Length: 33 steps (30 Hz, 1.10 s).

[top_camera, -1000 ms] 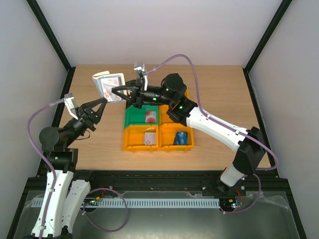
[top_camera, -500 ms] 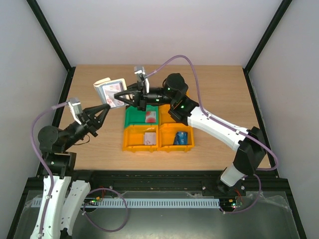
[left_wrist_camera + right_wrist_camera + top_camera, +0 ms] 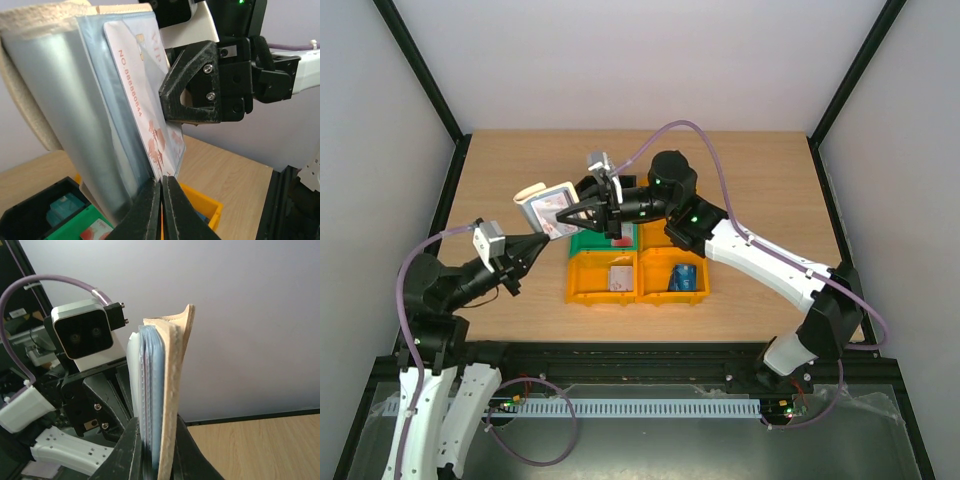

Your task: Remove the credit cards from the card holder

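card holder (image 3: 542,203) held in the air, 10 o'clock of the bins (image 3: 600,296), clamped by right fingers (image 3: 562,214).
left fingers (image 3: 161,186) pressed together at the lower corner of the white-pink card (image 3: 142,100); can't tell if they pinch it. Holder's lower end hidden behind right fingers, other sleeves unreadable. Versus a second ago: left fingers were spread, holder was higher, further from bins.

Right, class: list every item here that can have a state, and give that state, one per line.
card holder: off the table, upright, clamped at its lower end.
white-pink card: in the holder's clear pocket, lower edge pinched.
left gripper: shut on the white-pink card.
right gripper: shut on the card holder.
front orange bins: one card lying in each.
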Tool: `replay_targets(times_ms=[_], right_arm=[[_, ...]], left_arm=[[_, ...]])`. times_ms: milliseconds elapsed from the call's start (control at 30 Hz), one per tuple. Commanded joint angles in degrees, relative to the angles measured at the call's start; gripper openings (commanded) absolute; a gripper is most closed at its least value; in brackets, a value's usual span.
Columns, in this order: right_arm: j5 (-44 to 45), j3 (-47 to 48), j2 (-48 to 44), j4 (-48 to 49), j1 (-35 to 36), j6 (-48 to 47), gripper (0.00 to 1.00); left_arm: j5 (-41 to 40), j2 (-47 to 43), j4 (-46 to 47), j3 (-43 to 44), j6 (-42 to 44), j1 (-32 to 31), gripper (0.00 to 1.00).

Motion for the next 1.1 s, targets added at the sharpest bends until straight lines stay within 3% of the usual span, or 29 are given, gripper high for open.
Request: replay_targets(times_ms=[0, 100, 233, 333, 467, 600, 833, 1067], right_arm=[[2.86, 2.23, 0.66, -8.41, 1.93, -6.93, 0.02], [2.92, 2.86, 0.83, -10.13, 2.61, -8.88, 0.02], [2.94, 2.97, 0.92, -8.71, 3.76, -8.59, 0.02], [3.07, 2.8, 0.97, -6.74, 5.13, -7.44, 0.02], [4.83, 2.12, 1.12, -3.88, 6.16, -6.18, 0.02], [11.65, 1.16, 1.62, -1.39, 6.2, -4.24, 0.02], [7.56, -0.88, 0.31, 1.21, 4.04, -0.4, 0.02], [3.37, -4.16, -3.5, -0.72, 0.99, 0.49, 0.12]], left_arm=[[7.11, 0.54, 6.45, -1.24, -1.2, -0.5, 0.02], [8.02, 0.99, 7.68, -2.06, -2.86, -0.59, 0.04], [5.7, 0.81, 12.95, -4.31, -9.16, -1.09, 0.25], [4.09, 1.01, 17.99, -5.9, -13.48, -1.41, 0.3], [3.84, 1.14, 22.59, -7.59, -17.06, -2.11, 0.23], [4.89, 1.78, 25.94, -8.26, -18.9, -2.82, 0.03], [1.09, 0.86, 23.88, -7.89, -21.67, -2.88, 0.02], [-1.99, -0.13, 18.97, -7.76, -17.92, -2.87, 0.02]])
